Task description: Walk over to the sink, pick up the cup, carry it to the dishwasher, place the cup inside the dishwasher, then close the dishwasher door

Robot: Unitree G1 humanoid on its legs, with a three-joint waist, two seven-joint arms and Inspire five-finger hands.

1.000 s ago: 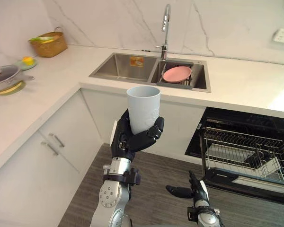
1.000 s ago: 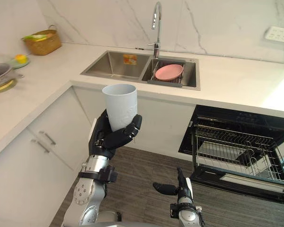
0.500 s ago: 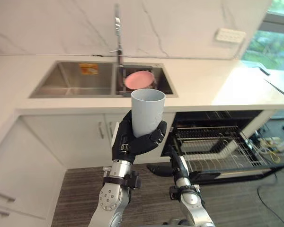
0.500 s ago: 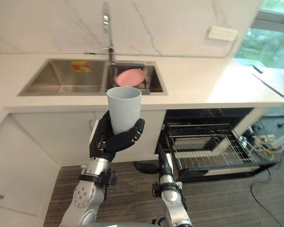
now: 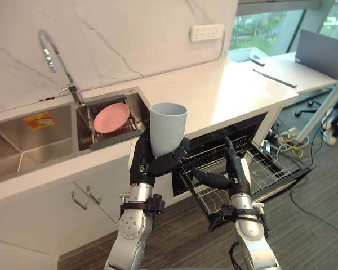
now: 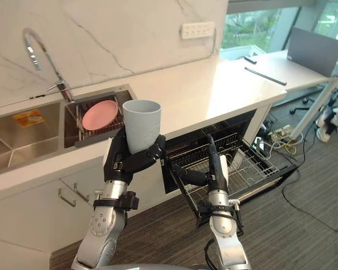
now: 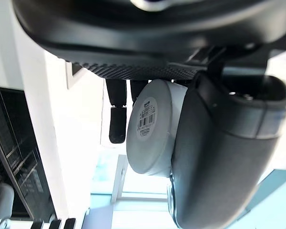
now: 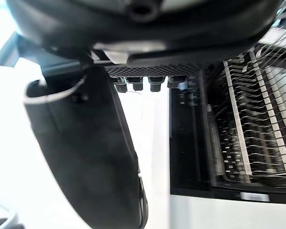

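Observation:
My left hand (image 5: 152, 164) is shut on a pale blue-grey cup (image 5: 168, 128), held upright at chest height in front of the counter; its white base (image 7: 150, 125) shows past the fingers in the left wrist view. Right of it, the open dishwasher (image 5: 253, 152) sits under the counter with its wire rack (image 5: 248, 171) pulled out over the lowered door. My right hand (image 5: 232, 169) hangs open in front of the rack, fingers straight and thumb out to the left, holding nothing. The rack (image 8: 250, 124) also appears in the right wrist view.
A steel double sink (image 5: 39, 135) with a tall tap (image 5: 56, 62) is at the left; a pink plate (image 5: 111, 117) stands in its right basin. White counter (image 5: 225, 84) runs right to a desk with a laptop (image 5: 322, 53). Cables (image 5: 287, 147) lie on the floor right of the dishwasher.
The camera has swung right: the sink has slid to the left and the dishwasher sits near the middle. The cup stays held in my left hand. My right hand has risen before the rack.

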